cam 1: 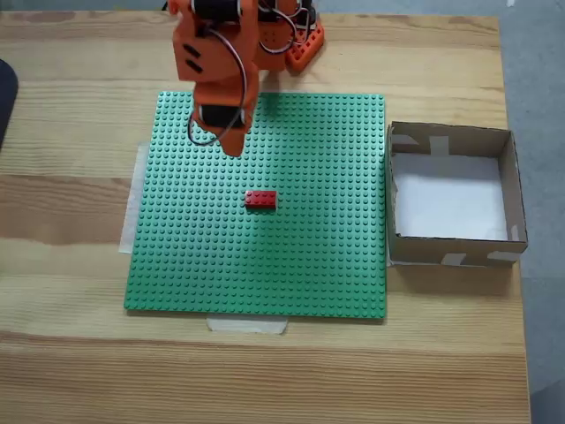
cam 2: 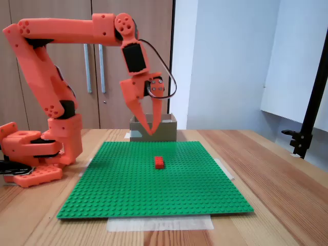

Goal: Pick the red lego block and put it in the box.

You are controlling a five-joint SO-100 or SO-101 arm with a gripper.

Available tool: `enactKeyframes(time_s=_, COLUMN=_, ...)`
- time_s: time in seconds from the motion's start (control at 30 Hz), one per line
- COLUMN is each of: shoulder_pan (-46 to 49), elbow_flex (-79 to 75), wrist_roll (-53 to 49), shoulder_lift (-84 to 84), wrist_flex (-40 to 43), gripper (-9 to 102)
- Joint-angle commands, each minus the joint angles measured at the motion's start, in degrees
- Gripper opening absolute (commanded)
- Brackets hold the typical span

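Wooden counter, green baseplate. My gripper pressed together, hovering above; red lego block ahead, beyond tips, long axis toward box.

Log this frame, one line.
tool: shut, raised, holds nothing | red lego block: on green baseplate | box: empty

green baseplate flat on wooden surface | pale tape strips at its edges | wooden cupboard doors behind | black stand at right
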Motion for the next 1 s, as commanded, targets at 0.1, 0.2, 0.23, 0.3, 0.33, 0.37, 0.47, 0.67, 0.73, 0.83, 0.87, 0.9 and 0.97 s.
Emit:
enactKeyframes(time_s=0.1, shoulder_pan=-1.93, elbow_flex=-7.73, wrist_roll=0.26, shoulder_lift=-6.77, wrist_flex=2.81, gripper=0)
enactKeyframes(time_s=0.2, shoulder_pan=-2.02, elbow_flex=-9.67, wrist_roll=0.7, shoulder_lift=-10.02, wrist_flex=3.34, gripper=1)
enactKeyframes(time_s=0.23, shoulder_pan=-2.11, elbow_flex=-10.2, wrist_roll=0.7, shoulder_lift=-10.99, wrist_flex=3.34, gripper=1)
enactKeyframes(time_s=0.3, shoulder_pan=-2.46, elbow_flex=-11.16, wrist_roll=0.7, shoulder_lift=-12.74, wrist_flex=3.6, gripper=3)
enactKeyframes(time_s=0.33, shoulder_pan=-2.64, elbow_flex=-11.43, wrist_roll=0.62, shoulder_lift=-13.45, wrist_flex=3.6, gripper=5)
enactKeyframes(time_s=0.37, shoulder_pan=-2.72, elbow_flex=-11.6, wrist_roll=0.62, shoulder_lift=-14.06, wrist_flex=3.6, gripper=7)
enactKeyframes(time_s=0.47, shoulder_pan=-2.72, elbow_flex=-11.87, wrist_roll=1.05, shoulder_lift=-15.73, wrist_flex=3.08, gripper=11)
enactKeyframes(time_s=0.67, shoulder_pan=-3.87, elbow_flex=-10.72, wrist_roll=1.85, shoulder_lift=-17.84, wrist_flex=1.58, gripper=18)
enactKeyframes(time_s=0.73, shoulder_pan=-4.13, elbow_flex=-9.4, wrist_roll=2.2, shoulder_lift=-17.84, wrist_flex=0.7, gripper=21)
enactKeyframes(time_s=0.83, shoulder_pan=-4.39, elbow_flex=-7.38, wrist_roll=2.46, shoulder_lift=-17.84, wrist_flex=-0.88, gripper=25)
enactKeyframes(time_s=0.87, shoulder_pan=-4.48, elbow_flex=-6.77, wrist_roll=2.55, shoulder_lift=-17.84, wrist_flex=-1.23, gripper=26)
enactKeyframes(time_s=0.9, shoulder_pan=-4.75, elbow_flex=-6.06, wrist_roll=2.37, shoulder_lift=-17.84, wrist_flex=-1.58, gripper=26)
enactKeyframes(time_s=0.97, shoulder_pan=-4.83, elbow_flex=-4.66, wrist_roll=2.37, shoulder_lift=-17.84, wrist_flex=-2.37, gripper=27)
